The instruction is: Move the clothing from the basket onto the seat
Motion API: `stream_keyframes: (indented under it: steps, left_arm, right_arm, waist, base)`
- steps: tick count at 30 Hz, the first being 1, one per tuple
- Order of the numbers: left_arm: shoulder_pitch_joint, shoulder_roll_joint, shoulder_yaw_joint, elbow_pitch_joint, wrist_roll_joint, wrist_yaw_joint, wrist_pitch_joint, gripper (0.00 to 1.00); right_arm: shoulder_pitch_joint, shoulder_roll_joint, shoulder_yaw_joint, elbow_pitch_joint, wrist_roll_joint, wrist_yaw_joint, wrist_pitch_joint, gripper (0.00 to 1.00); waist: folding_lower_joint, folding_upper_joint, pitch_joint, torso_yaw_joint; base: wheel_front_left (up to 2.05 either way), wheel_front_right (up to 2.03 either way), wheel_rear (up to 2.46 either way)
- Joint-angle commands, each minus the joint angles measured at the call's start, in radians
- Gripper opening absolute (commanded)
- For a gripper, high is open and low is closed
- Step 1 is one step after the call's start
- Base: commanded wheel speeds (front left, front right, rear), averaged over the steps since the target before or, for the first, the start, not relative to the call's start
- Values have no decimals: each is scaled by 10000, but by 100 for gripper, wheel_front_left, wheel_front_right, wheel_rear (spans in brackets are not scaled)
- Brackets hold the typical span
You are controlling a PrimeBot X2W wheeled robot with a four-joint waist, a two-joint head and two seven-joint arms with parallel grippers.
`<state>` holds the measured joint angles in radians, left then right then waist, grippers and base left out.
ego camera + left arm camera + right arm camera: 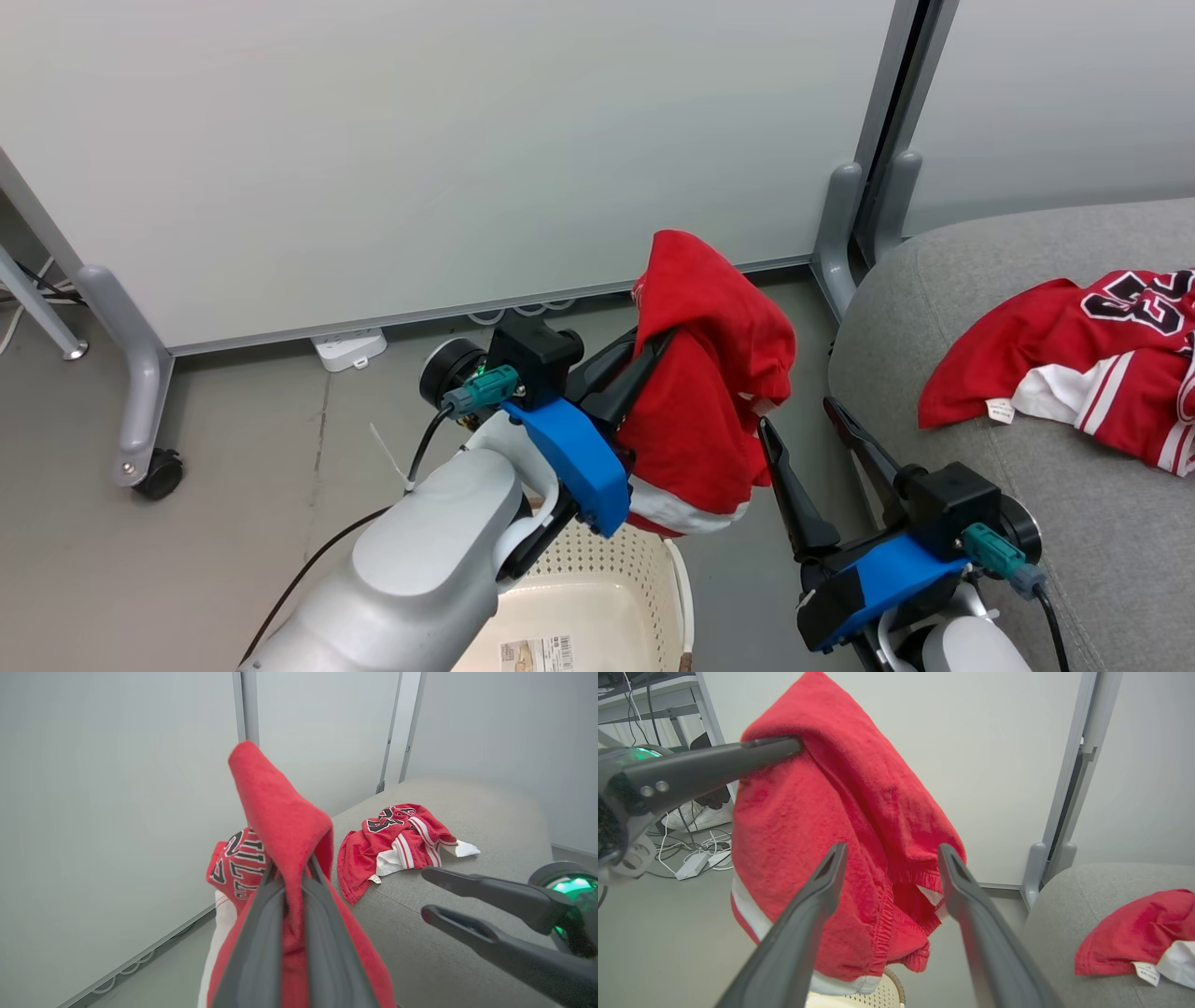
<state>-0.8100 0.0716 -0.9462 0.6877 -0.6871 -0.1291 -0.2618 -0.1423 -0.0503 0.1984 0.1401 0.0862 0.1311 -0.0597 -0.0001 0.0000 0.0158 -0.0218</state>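
Grey floor [233, 467], L gripper [658, 341] pinching red garment [719, 392], hanging vertical above basket [644, 579]

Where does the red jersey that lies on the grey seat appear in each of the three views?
Head view: jersey at the right edge, mid-height.
Left wrist view: jersey just right of centre.
Right wrist view: jersey in the lower right corner.
Shared landmark: the grey seat beneath it.

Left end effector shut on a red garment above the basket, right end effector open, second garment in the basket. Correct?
No. The second garment lies on the grey seat, not in the basket; the head view shows it. The rest holds: left end effector shut on the lifted garment above the basket, right end effector open.
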Motion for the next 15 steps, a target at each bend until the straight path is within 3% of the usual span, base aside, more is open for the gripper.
stream_keyframes:
  steps: [1, 15]
  left_arm:
    - [-131, -22, -73, 7, -83, -15, -46, 0]
    - [-214, -58, -402, 236, -348, -15, -48, 0]
  right_arm:
    - [130, 0, 69, -57, 46, -7, 25, 100]
    - [11, 2, 543, 43, 185, -7, 233, 100]
  waist:
    - [1, 0, -63, -8]
    - [1, 0, 43, -111]
  base:
    - [0, 0, 0]
    - [0, 0, 0]
